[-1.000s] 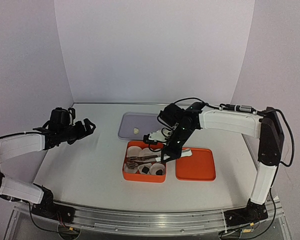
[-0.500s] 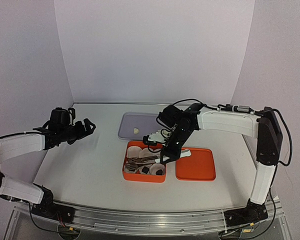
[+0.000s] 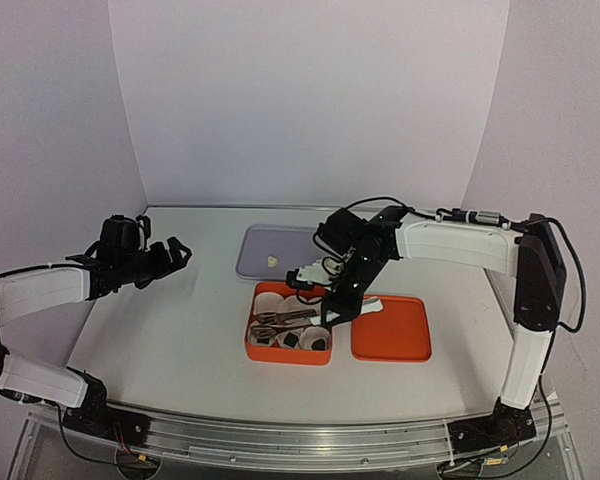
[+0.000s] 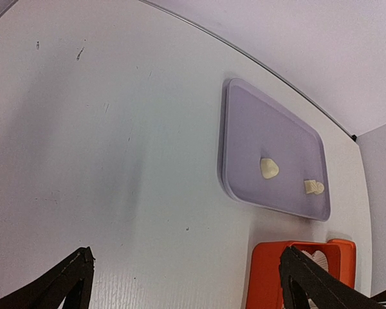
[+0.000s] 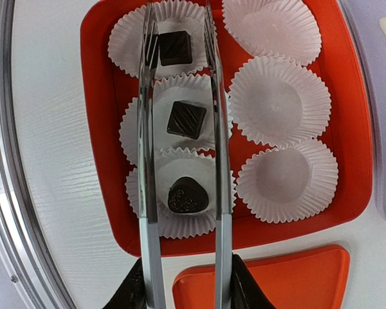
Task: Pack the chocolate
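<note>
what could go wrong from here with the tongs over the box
1. The tongs in the right gripper straddle the dark chocolate at their tips. Lifting away could snag its thin paper cup and tip the piece out.
2. The three cream pieces on the lavender tray are small and rounded, so they may slip from the smooth metal tips.

Three dark chocolates (image 5: pixel 186 119) in cups (image 5: pixel 123 45), three cream ones (image 4: pixel 269 168) on tray (image 4: pixel 257 122).
</note>
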`<state>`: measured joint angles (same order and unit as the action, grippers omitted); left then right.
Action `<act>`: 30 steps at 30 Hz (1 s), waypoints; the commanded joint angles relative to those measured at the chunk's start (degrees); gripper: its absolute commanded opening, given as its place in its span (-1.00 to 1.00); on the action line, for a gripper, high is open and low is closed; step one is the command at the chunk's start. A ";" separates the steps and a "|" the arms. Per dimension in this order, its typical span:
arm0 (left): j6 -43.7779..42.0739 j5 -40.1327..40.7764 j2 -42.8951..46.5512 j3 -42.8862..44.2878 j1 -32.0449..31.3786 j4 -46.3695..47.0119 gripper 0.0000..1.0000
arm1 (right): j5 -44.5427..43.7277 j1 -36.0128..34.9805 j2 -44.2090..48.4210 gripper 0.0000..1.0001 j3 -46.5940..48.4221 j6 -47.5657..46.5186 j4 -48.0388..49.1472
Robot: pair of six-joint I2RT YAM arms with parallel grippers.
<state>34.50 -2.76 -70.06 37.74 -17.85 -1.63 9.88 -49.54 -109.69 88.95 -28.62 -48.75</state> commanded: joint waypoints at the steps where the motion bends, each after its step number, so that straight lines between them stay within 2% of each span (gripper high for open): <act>1: -0.58 0.06 0.27 0.37 -0.12 0.48 0.99 | -0.66 -0.24 6.19 -0.35 0.18 -0.87 1.29; 7: -0.31 -1.00 -0.80 0.47 -0.08 1.40 0.99 | -2.08 -0.26 11.08 -0.36 -1.43 -2.34 1.29; 14: -0.04 -1.60 -1.75 0.83 -0.09 3.60 0.99 | -12.49 1.22 13.95 -0.38 -0.92 -1.06 2.42; 18: 0.11 -1.54 -1.39 0.58 -0.11 4.05 0.99 | -16.06 8.06 12.29 -0.38 1.72 7.05 5.43; 21: 0.31 -1.31 -1.19 0.57 -0.08 3.94 0.99 | -22.34 11.50 8.34 -0.37 5.40 15.24 5.53; 23: 0.39 -1.16 -1.08 0.42 -0.08 4.01 0.99 | -26.46 12.49 5.75 -0.37 6.93 19.84 5.37; 26: 0.33 -0.80 -1.36 0.65 -0.12 3.58 0.99 | -27.15 13.17 1.87 -0.36 7.84 25.65 4.72; 30: -0.07 -0.73 -2.20 1.59 -0.09 2.38 0.99 | -28.73 13.67 -1.72 -0.34 9.40 26.95 3.02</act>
<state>34.56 -3.46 -71.66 37.74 -17.85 0.46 -15.64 -35.33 -108.22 95.71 -7.75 -44.60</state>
